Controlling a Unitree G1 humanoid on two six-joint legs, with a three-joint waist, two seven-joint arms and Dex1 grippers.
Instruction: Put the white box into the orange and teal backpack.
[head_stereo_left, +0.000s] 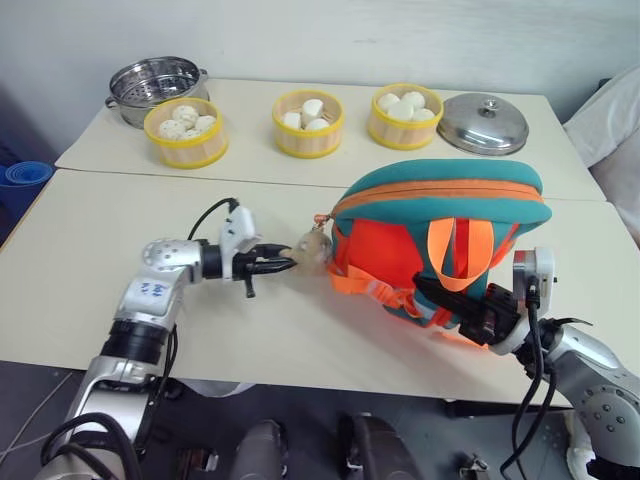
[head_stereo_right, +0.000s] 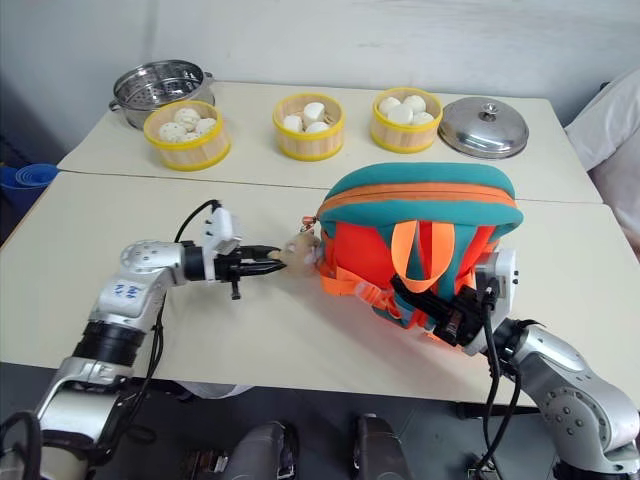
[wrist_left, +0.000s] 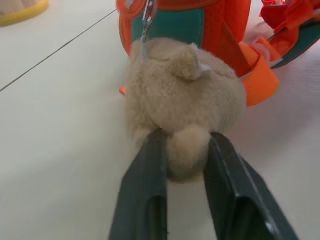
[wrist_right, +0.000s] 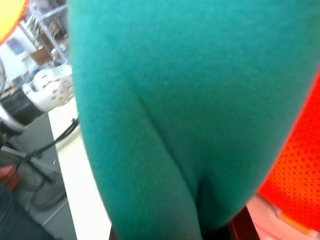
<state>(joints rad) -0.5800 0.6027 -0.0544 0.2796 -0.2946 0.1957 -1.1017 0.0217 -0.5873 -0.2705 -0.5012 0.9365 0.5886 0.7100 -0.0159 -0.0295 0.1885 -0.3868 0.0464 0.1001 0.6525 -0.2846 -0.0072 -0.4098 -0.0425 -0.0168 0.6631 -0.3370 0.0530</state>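
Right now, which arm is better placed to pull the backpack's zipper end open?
Left. The left gripper already straddles the plush charm hanging at the backpack zipper end; the right gripper is pressed against its strap side.

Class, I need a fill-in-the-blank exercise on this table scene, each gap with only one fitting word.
1. The backpack has a teal top and an ____ body.
2. The tan plush charm sits between the fingers of the ____ end effector.
3. ____ yellow steamer baskets hold white buns.
4. The steel lid lies beside the rightmost ____.

Missing words: orange; left; three; basket
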